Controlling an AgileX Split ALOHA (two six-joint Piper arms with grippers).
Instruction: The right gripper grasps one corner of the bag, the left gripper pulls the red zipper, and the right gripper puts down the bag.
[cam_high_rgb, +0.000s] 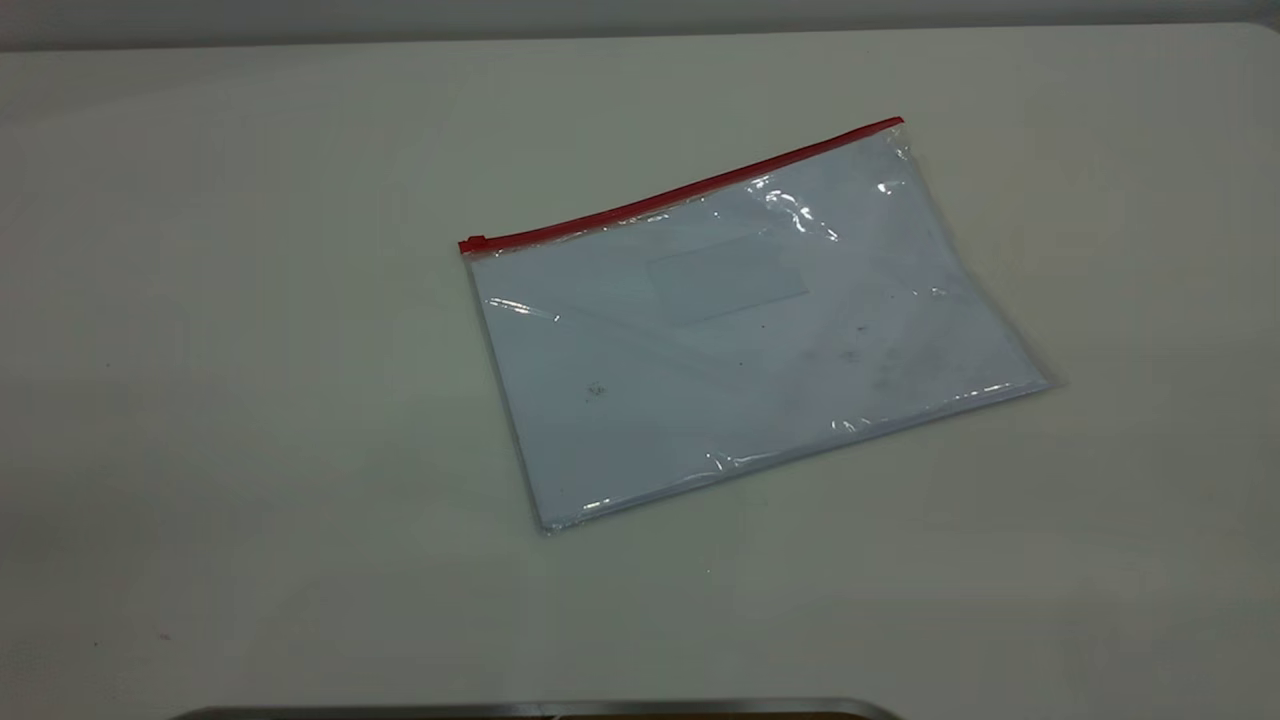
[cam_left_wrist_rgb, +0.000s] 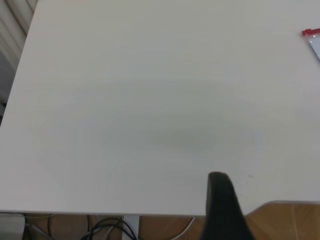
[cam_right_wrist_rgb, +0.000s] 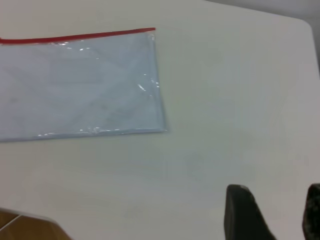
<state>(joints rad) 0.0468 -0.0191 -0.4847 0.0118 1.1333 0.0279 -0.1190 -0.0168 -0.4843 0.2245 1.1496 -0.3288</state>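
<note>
Right now the bag (cam_high_rgb: 745, 330) lies flat on the table (cam_high_rgb: 250, 400), centre-right of the exterior frame, its red zipper (cam_high_rgb: 680, 193) along the upper edge. My right gripper (cam_right_wrist_rgb: 275, 212) hangs spread wide, well apart from it. My left gripper (cam_left_wrist_rgb: 224, 210) shows one finger only; I cannot tell its spread.

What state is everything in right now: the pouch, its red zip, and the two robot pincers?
Pouch: lying flat on the table, paper inside, nothing touching it.
Red zip: runs along the pouch's far edge, slider at its left end; open or closed cannot be told.
Left pincer: off to the side, away from the pouch, only one finger showing.
Right pincer: open, empty, hanging over bare table, apart from the pouch.
</note>
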